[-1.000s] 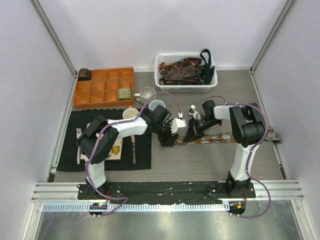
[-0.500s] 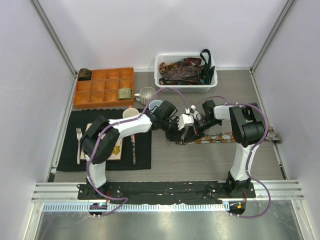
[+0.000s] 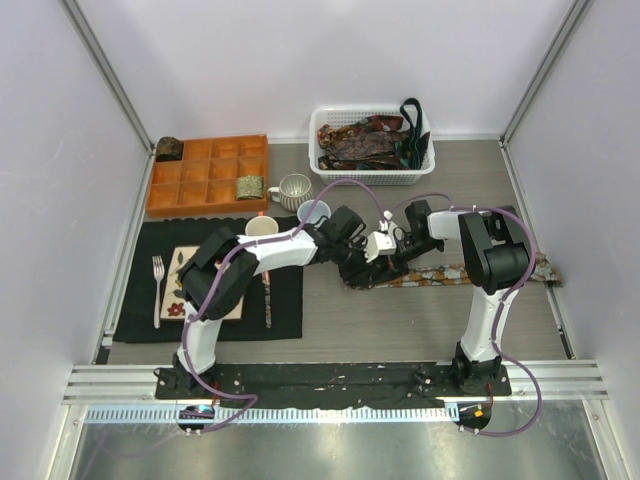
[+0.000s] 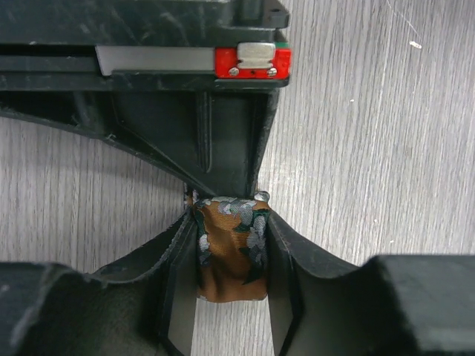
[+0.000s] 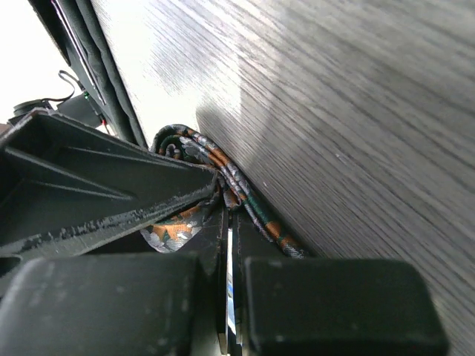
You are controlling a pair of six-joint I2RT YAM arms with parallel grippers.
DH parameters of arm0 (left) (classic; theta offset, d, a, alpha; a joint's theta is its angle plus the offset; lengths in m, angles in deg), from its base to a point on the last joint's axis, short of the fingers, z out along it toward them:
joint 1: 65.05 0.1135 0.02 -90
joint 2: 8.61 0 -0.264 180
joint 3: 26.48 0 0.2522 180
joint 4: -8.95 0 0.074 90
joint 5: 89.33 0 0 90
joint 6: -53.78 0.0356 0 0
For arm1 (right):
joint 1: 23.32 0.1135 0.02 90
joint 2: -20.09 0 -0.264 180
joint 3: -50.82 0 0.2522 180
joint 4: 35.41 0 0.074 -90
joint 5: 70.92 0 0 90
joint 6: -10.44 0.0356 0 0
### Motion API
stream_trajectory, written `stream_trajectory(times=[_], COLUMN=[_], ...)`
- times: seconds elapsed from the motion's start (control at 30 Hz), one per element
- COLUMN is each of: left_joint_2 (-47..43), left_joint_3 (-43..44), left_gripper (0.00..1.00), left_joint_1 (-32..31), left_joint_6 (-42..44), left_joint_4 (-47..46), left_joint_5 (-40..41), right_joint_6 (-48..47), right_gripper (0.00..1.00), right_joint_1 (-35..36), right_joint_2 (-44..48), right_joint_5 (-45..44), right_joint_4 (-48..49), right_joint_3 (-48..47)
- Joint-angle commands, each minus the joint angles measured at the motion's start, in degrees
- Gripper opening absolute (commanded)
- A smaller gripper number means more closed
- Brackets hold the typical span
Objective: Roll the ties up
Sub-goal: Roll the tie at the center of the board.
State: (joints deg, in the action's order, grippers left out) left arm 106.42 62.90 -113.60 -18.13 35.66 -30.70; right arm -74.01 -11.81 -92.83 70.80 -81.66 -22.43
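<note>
left end effector (image 4: 230, 222) clamped on folded end of tie (image 3: 455, 275), likely as core for roll. right end effector (image 5: 226, 222) fingers together, pinching same end, likely to steady fabric. rest of tie flat on bench (image 3: 400, 330), running toward right edge.

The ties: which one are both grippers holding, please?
The brown tie lying on the table; the others sit coiled at the orange tray or heaped in the white basket.
</note>
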Motion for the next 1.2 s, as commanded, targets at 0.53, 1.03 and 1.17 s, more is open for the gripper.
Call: stream_trajectory(times=[0.53,1.03,1.17], left_joint_2=[0.3,0.7,0.8], left_joint_3=[-1.8,-1.6,-1.4], left_gripper=[0.34,0.36,0.36], left_joint_1=[-1.7,-1.9,-1.8], left_joint_6=[6.6,6.1,6.1], left_joint_4=[7.9,7.8,7.9], left_joint_5=[8.9,8.0,8.0], right_joint_6=[-0.7,0.1,1.4], right_gripper=[0.37,0.36,0.29], right_joint_1=[-3.5,-0.6,-0.2], right_joint_2=[5.8,2.5,2.1], right_joint_5=[11.5,2.0,3.2], right_joint_4=[-4.4,1.5,3.6], right_joint_3=[-1.6,-0.5,-0.5])
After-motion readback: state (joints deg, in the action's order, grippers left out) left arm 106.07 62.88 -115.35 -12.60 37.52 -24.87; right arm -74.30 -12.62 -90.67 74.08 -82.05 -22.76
